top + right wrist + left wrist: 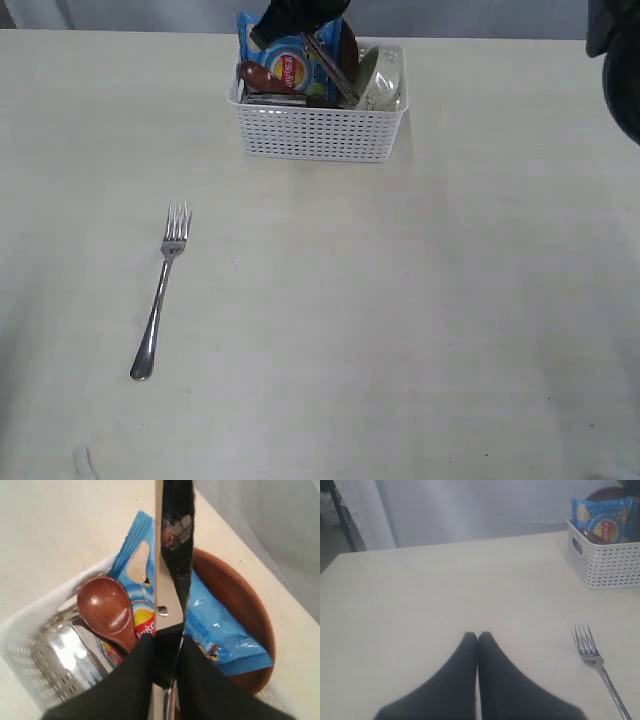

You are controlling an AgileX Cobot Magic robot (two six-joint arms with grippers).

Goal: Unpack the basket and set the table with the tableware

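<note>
The white basket [318,132] stands at the far middle of the table [400,300]. My right gripper [167,645] reaches into it from above and is shut on the steel knife [172,555], whose blade stands up between the fingers. Around the knife lie the reddish-brown spoon [107,610], the round brown plate [235,595] and something of shiny steel [70,655]. A pale bowl [380,80] leans at the basket's right end. The fork [160,290] lies on the table at the left. My left gripper [478,636] hovers shut and empty over bare table beside the fork [592,655].
A blue snack packet [290,60] stands in the basket against the knife. A dark part of the right arm [620,60] hangs at the far right edge. A small white object [85,462] shows at the near left.
</note>
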